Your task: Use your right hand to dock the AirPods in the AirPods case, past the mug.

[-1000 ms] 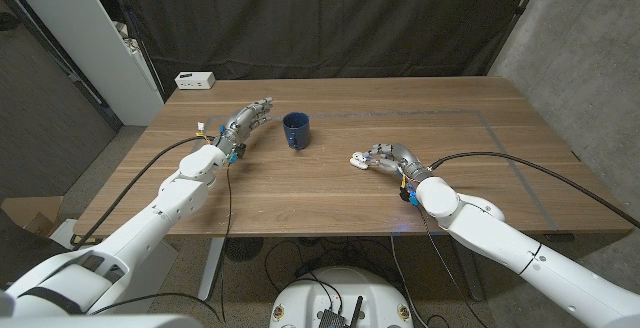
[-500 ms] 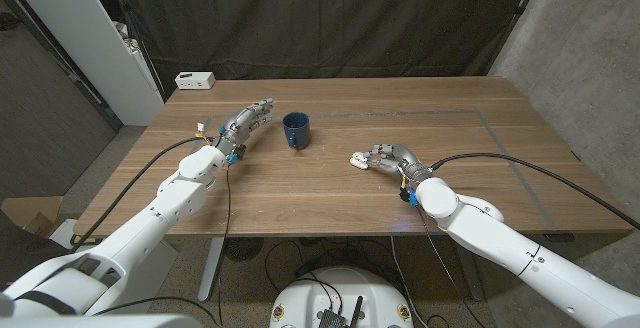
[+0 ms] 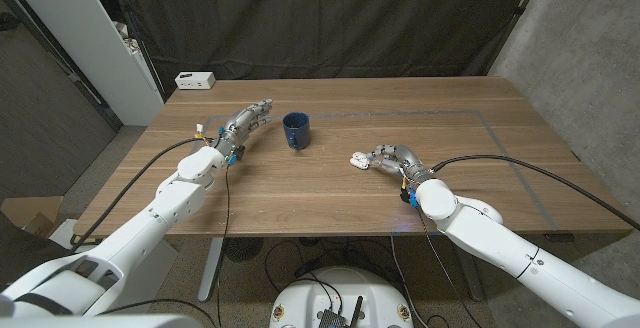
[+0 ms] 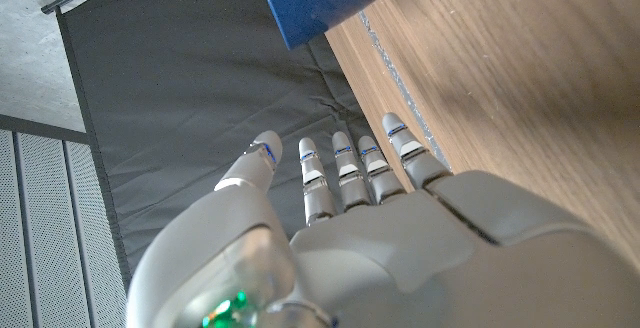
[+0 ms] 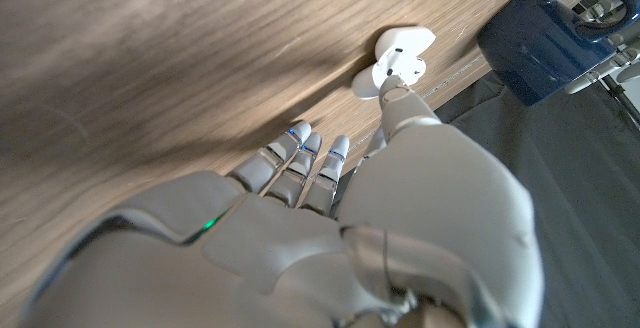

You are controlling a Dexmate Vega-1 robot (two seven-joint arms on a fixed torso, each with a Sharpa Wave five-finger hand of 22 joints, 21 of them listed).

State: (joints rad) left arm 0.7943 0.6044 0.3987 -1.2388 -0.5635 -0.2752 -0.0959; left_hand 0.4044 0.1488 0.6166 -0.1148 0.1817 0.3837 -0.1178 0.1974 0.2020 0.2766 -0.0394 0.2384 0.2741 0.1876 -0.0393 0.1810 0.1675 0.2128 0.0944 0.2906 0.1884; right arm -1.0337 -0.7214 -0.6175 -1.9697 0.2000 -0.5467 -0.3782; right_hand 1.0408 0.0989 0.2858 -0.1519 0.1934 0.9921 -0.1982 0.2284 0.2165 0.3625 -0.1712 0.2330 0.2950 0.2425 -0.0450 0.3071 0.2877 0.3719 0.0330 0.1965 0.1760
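Mug (image 3: 296, 130), dark blue and upright on the wooden table (image 3: 480, 183), serves as landmark: the white AirPods case (image 3: 359, 158) lies open to its right and slightly nearer the robot, with an earbud (image 5: 398, 65) in it. Right hand (image 3: 389, 156) sits just right of the case, one fingertip (image 5: 388, 90) touching it and the other fingers straight, holding nothing. Left hand (image 3: 246, 121) rests just left of the mug, fingers straight, close together and empty.
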